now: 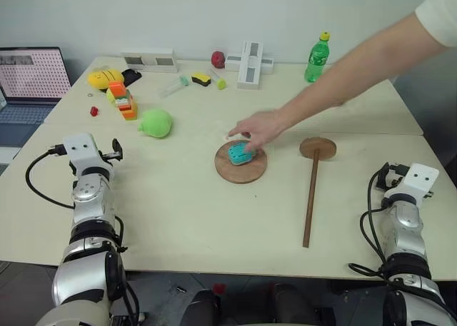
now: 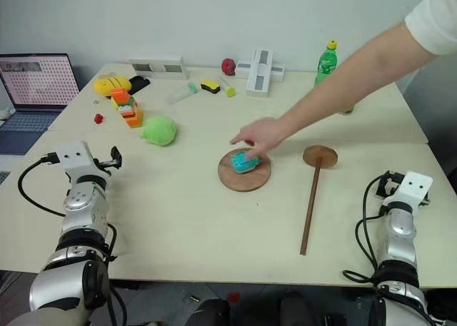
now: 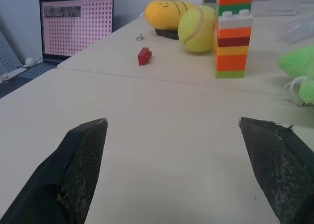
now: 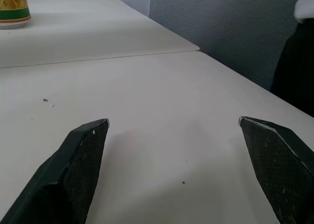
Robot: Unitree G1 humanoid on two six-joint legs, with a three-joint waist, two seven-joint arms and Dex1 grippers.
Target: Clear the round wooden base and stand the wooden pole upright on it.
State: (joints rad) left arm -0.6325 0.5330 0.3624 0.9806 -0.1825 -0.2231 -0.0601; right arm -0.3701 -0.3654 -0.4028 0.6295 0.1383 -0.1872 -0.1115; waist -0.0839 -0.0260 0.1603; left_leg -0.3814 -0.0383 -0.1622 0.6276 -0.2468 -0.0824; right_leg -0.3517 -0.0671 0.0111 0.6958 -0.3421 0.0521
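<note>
- Head view: round wooden base (image 1: 241,165) at table (image 1: 178,205) centre, teal object (image 1: 240,153) on it under a person's hand (image 1: 258,129); wooden pole (image 1: 312,190) lying flat just right of the base, disc end away from the robot.
- Left wrist view: left gripper (image 3: 181,170) spread wide, holding nothing, facing brick tower (image 3: 234,33), yellow ball (image 3: 197,22), laptop (image 3: 76,24).
- Right wrist view: right gripper (image 4: 181,170) likewise parted, empty, over bare tabletop.

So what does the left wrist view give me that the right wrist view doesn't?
Left wrist: the laptop, a small red brick, yellow plush, tennis ball, a stacked brick tower, green plush. Right wrist: a striped container's base and the table's far edge. Shared: bare tabletop between open black fingers, left gripper and right gripper.
</note>
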